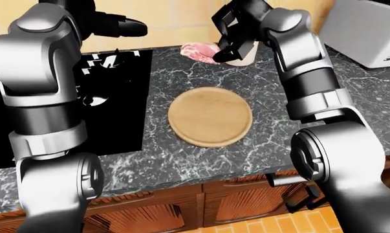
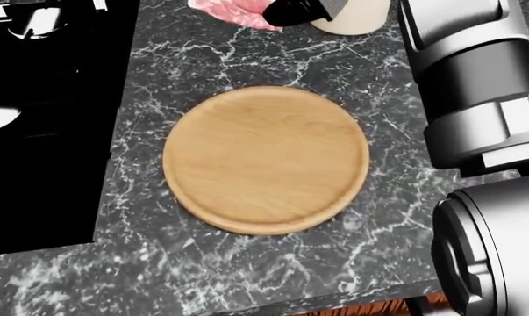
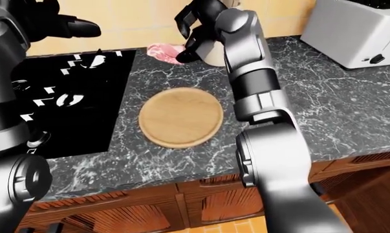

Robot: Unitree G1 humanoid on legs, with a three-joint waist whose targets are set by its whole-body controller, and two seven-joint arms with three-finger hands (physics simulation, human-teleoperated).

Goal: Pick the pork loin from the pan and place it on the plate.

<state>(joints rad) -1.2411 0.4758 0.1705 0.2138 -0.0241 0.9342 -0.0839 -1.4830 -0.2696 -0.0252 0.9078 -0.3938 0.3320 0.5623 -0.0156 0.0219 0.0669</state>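
R hand (image 1: pixel 228 46) pinching pork loin (image 1: pixel 200 51), held up above the counter (image 2: pixel 246 263), just past top edge of plate (image 2: pixel 266 159). L hand (image 1: pixel 120 26) raised over the stove (image 1: pixel 117 97), can't tell grip.

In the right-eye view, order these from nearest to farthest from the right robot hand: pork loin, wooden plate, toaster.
1. Pork loin: in the right robot hand, at the view's top, just left of the hand.
2. Wooden plate: lower in the view, on the counter, nothing on it.
3. Toaster: far off at the view's top right.
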